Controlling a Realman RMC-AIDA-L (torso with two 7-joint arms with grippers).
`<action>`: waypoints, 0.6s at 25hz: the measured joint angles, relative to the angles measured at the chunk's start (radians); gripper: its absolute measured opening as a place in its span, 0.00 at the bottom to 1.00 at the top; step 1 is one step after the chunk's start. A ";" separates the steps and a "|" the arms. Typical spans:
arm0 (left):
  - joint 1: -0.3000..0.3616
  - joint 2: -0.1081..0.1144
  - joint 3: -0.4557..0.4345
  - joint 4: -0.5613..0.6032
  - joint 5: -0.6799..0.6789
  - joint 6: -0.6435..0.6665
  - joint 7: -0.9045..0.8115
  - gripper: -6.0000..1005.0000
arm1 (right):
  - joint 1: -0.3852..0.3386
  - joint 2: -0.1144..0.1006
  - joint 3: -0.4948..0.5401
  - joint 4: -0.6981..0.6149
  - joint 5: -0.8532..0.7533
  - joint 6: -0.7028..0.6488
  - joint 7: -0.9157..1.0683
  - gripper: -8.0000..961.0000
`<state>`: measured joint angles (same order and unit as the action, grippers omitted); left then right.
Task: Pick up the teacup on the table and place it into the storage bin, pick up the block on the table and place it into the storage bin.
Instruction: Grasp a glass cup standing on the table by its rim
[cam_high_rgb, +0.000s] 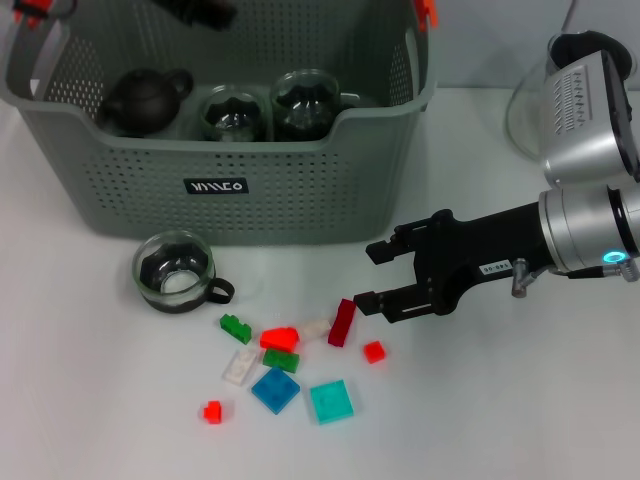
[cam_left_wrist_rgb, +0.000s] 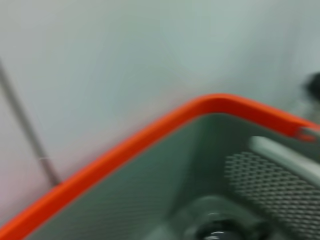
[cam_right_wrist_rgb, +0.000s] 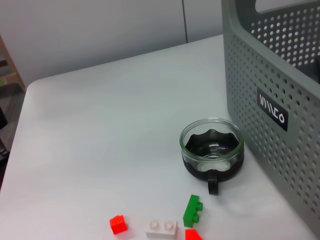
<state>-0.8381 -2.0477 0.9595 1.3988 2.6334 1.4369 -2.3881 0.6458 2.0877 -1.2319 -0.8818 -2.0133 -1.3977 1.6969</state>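
A glass teacup (cam_high_rgb: 175, 272) with a black base and handle stands on the white table in front of the storage bin (cam_high_rgb: 300, 200); the right wrist view shows the teacup (cam_right_wrist_rgb: 212, 150) beside the bin wall (cam_right_wrist_rgb: 270, 90). Several small blocks lie in front of it, among them a dark red block (cam_high_rgb: 342, 322) lying flat. My right gripper (cam_high_rgb: 372, 275) is open just right of the dark red block, its lower fingertip close to the block, with nothing between the fingers. My left gripper (cam_high_rgb: 198, 10) hangs over the bin's back part. The left wrist view shows the bin's orange rim (cam_left_wrist_rgb: 150, 135).
Inside the bin sit a dark teapot (cam_high_rgb: 145, 100) and two glass cups (cam_high_rgb: 235, 112). Loose blocks include a green one (cam_high_rgb: 236, 327), a red one (cam_high_rgb: 279, 338), a blue plate (cam_high_rgb: 275, 389) and a teal plate (cam_high_rgb: 330, 402). A clear glass vessel (cam_high_rgb: 530, 110) stands at the far right.
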 joint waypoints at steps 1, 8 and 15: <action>0.018 -0.001 -0.006 0.046 -0.042 0.053 0.020 0.58 | -0.001 0.000 0.000 0.000 0.000 -0.001 0.000 0.74; 0.152 -0.018 -0.032 0.315 -0.227 0.377 0.202 0.59 | -0.004 0.000 0.006 0.006 -0.001 0.000 -0.005 0.74; 0.284 -0.097 0.042 0.473 -0.125 0.493 0.359 0.60 | 0.011 0.000 0.037 0.049 0.000 0.007 -0.010 0.74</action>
<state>-0.5543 -2.1450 1.0014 1.8723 2.5084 1.9303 -2.0288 0.6566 2.0877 -1.1949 -0.8328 -2.0131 -1.3909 1.6868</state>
